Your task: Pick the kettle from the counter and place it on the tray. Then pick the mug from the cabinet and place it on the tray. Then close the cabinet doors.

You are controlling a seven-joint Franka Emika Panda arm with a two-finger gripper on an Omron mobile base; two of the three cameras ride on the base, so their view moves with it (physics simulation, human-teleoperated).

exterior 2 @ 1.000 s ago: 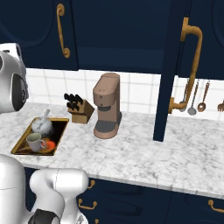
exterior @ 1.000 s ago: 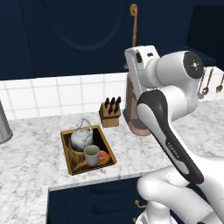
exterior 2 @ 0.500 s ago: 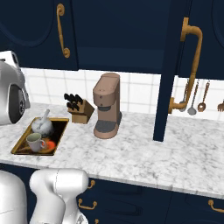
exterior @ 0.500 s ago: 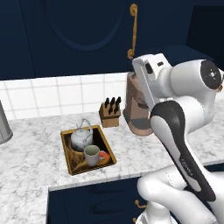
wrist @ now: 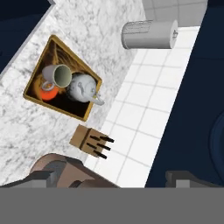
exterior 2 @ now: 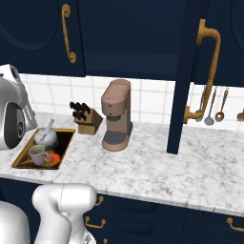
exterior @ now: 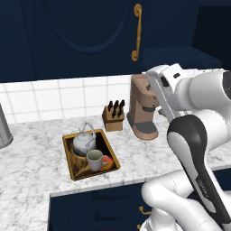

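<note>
The silver-grey kettle (exterior: 84, 142) (exterior 2: 46, 137) (wrist: 83, 87) and the beige mug (exterior: 94, 159) (exterior 2: 37, 154) (wrist: 60, 75) stand side by side inside the dark brown tray (exterior: 71, 162) (exterior 2: 21, 158) (wrist: 34, 93) on the marbled counter (exterior: 31, 180). My gripper (wrist: 109, 178) is open with nothing between its fingers. It hangs high above the counter, over the coffee machine and to the right of the tray. The cabinet's left door (exterior: 90, 36) (exterior 2: 38, 33) is shut. Its right door (exterior 2: 183, 81) stands open, seen edge-on, with its brass handle (exterior 2: 209, 57) facing out. A navy shelf (exterior: 180, 56) shows inside.
A brown coffee machine (exterior: 143, 108) (exterior 2: 116, 121) and a knife block (exterior: 113, 118) (exterior 2: 86, 119) (wrist: 89, 141) stand against the tiled wall right of the tray. A grey canister (wrist: 148, 34) stands at the counter's far left. Utensils (exterior 2: 214, 105) hang behind the open door.
My hand has swung to the right. The kettle, mug and tray have stayed put. The jaws stay open.
</note>
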